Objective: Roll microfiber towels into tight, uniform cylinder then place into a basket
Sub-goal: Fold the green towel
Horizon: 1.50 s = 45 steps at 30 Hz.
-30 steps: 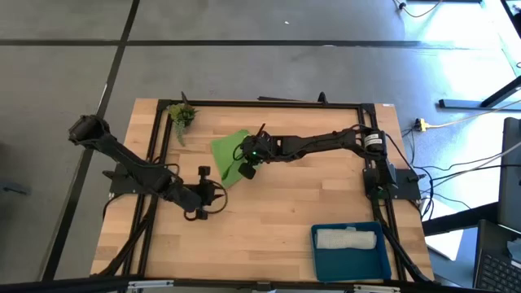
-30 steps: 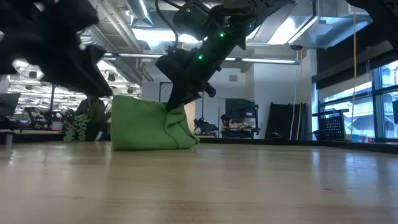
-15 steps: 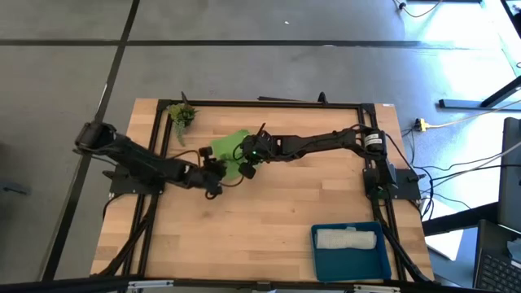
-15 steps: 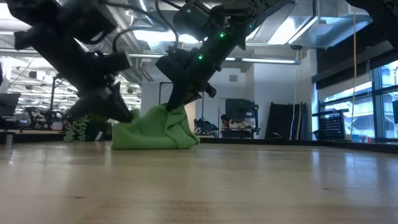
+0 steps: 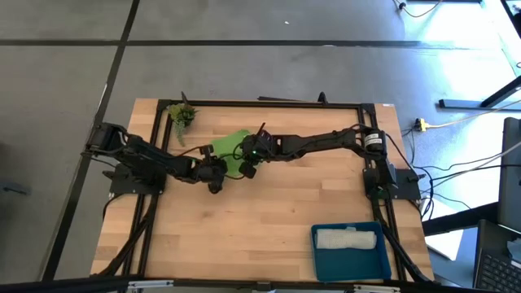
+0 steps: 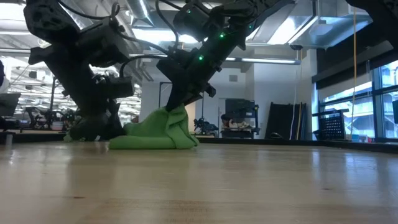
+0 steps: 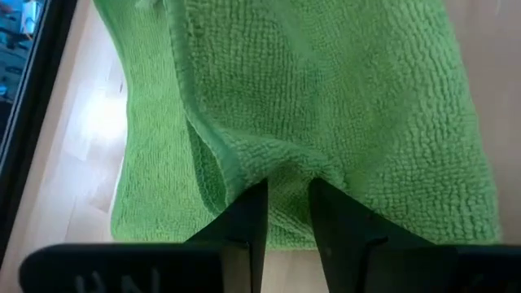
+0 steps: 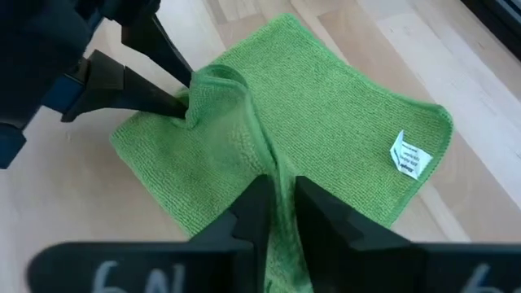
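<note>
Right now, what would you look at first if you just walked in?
The lime green towel, bunched at the far middle of the table, with both grippers on it: left gripper at its near-left edge, right gripper pinching a fold. Next, the blue basket at the near right, holding a rolled white towel.

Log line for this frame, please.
green towel: bunched mid-table | right gripper: pinching it | left gripper: at its fold | white towel: in basket

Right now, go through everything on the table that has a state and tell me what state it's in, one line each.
Green towel: crumpled, unrolled, pinched up into a ridge.
White towel: rolled, lying in the basket.
Basket: holds the white towel only.
Right pincer: closed on a fold of the green towel.
Left pincer: fingers around a fold of the green towel.
Plant sprig: lying at the table's far corner.
</note>
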{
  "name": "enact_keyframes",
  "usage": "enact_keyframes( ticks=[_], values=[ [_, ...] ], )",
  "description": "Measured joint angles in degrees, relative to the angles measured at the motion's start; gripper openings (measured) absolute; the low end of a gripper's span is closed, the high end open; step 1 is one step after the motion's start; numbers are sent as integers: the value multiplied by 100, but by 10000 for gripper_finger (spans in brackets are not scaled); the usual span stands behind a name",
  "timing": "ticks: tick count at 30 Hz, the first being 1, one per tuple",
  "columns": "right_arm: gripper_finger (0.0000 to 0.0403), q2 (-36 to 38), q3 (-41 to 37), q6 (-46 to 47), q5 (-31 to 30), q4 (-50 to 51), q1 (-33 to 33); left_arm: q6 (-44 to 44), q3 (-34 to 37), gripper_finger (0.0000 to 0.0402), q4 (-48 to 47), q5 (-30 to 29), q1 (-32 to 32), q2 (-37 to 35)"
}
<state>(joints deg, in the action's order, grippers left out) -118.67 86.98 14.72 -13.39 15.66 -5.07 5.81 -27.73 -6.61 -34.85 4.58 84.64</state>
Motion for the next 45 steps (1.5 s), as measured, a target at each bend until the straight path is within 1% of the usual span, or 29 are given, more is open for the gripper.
enact_keyframes(
  ticks=[3, 9, 13, 17, 19, 24, 27, 31, 35, 39, 43, 45],
  values=[
    [83, 0, 0, -16, -2, -3, -27, 2, 0, 82, -44, 2, 2, 0],
    [148, 11, 0, -175, -4, -29, -106, -19, -4, 82, -98, 99, 2, -16],
    [176, 128, 28, -168, -4, 43, -173, -30, -2, 82, -227, 150, 2, -192],
    [187, 265, 142, -201, -9, 168, -217, -40, -4, 82, -398, 151, 2, -581],
    [188, 314, 201, -336, -11, 343, -217, -40, 7, 82, -604, 144, 4, -845],
    [188, 361, 304, -758, 19, 353, -173, 4, 0, 82, -798, 139, 54, -1457],
    [188, 361, 213, -816, 316, 352, -134, 4, 0, 82, -701, 274, 120, -1641],
    [188, 323, -248, -761, 853, -275, -135, 4, 0, 82, -341, 704, 122, -1509],
    [188, 319, -942, -752, 1155, -1382, -141, -27, -3, 82, 103, 737, 116, -1182],
    [188, 317, -1419, -752, 1200, -1786, -140, -7, 0, 82, 306, 833, 89, -722],
    [188, 315, -1760, -742, 1200, -1930, -147, 45, 2, 82, 342, 868, 61, -291],
    [188, 315, -1857, -601, 1198, -1933, -152, 209, 2, 82, 288, 880, 52, -158]
  ],
)
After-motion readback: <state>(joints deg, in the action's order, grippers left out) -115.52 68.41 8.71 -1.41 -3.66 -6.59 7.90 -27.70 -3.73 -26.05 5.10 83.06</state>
